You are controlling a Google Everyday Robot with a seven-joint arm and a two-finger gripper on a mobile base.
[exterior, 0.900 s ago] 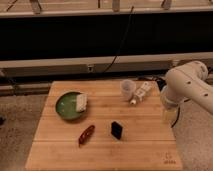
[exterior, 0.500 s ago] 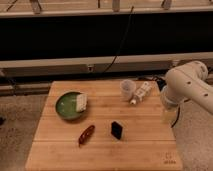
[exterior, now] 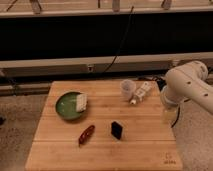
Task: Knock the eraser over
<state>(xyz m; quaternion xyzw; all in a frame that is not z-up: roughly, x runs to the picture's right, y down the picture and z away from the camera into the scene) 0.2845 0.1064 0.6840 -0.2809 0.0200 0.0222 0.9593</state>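
Note:
The eraser (exterior: 116, 130) is a small black block standing upright near the middle of the wooden table (exterior: 145, 150), toward the front. The white robot arm (exterior: 190, 87) reaches in from the right edge. My gripper (exterior: 168, 115) hangs below it over the table's right edge, to the right of the eraser and a little farther back, well apart from it.
A red pepper-like item (exterior: 86, 134) lies left of the eraser. A green bowl (exterior: 66, 109) at the left holds a pale white block (exterior: 81, 102). A clear plastic cup (exterior: 128, 89) and a small bottle lying on its side (exterior: 140, 93) are at the back right.

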